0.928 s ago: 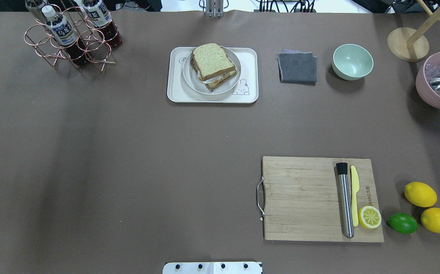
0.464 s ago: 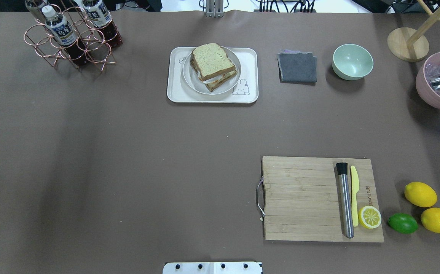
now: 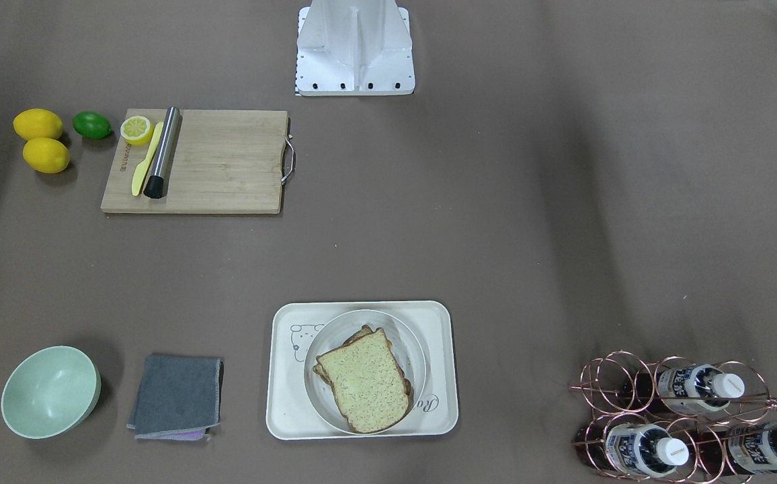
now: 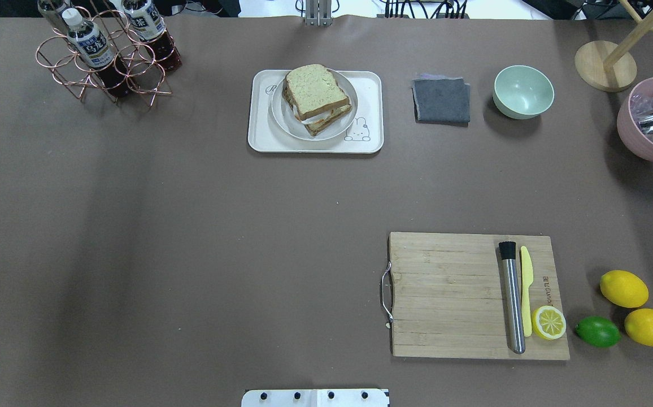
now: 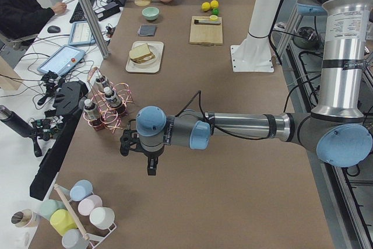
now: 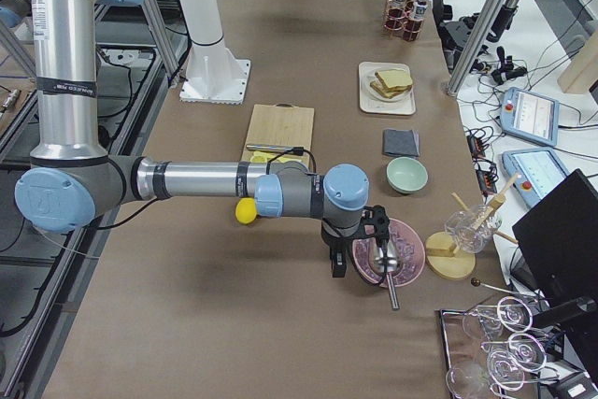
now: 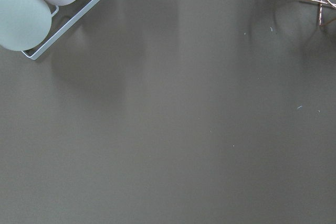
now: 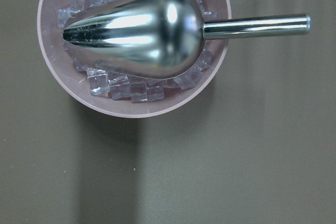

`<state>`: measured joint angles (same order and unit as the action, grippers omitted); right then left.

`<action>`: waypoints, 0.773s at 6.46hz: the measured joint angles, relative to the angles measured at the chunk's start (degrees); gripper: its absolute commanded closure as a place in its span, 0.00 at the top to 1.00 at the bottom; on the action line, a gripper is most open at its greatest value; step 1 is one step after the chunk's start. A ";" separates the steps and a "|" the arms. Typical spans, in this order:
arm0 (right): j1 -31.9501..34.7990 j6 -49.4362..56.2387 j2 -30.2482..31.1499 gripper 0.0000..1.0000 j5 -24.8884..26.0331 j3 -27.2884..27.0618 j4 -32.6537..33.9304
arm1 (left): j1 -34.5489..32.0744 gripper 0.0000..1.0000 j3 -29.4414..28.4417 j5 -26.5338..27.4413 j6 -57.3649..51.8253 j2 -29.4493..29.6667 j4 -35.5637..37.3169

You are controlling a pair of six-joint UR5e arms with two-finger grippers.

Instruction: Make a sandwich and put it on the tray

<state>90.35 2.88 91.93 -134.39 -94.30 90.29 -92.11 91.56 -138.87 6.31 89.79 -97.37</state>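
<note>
The sandwich (image 4: 316,96) is stacked: two speckled tan bread slices with white egg showing between them. It lies on a round white plate (image 4: 282,121), which stands on the cream tray (image 4: 258,141) at the far middle of the table. It also shows in the front view (image 3: 365,380) on the tray (image 3: 284,417). My left gripper (image 5: 140,157) hangs over bare table near the bottle rack, far from the tray. My right gripper (image 6: 355,248) hangs over bare table beside the pink bowl. I cannot tell whether either is open or shut.
A copper rack of bottles (image 4: 103,53) stands far left. A grey cloth (image 4: 442,100) and a green bowl (image 4: 523,91) lie right of the tray. A pink bowl of ice with a metal scoop (image 8: 134,32) is at the right edge. A cutting board (image 4: 451,294) holds a muddler, a knife and half a lemon, with lemons and a lime beside it.
</note>
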 measured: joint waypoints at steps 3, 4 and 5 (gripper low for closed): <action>0.06 0.10 0.53 0.99 -0.21 -0.53 0.00 | 0.00 0.97 -0.05 0.04 -0.07 -0.02 -0.01; 0.07 0.11 0.76 0.99 -0.29 -0.76 0.03 | -0.03 0.97 -0.05 0.02 -0.09 0.01 -0.01; 0.12 0.11 0.90 0.99 -0.35 -0.81 0.05 | -0.04 0.97 -0.01 0.01 -0.13 0.02 -0.01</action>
<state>90.47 2.99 92.83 -134.74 -95.11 90.34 -92.15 91.55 -138.86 6.18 89.82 -97.38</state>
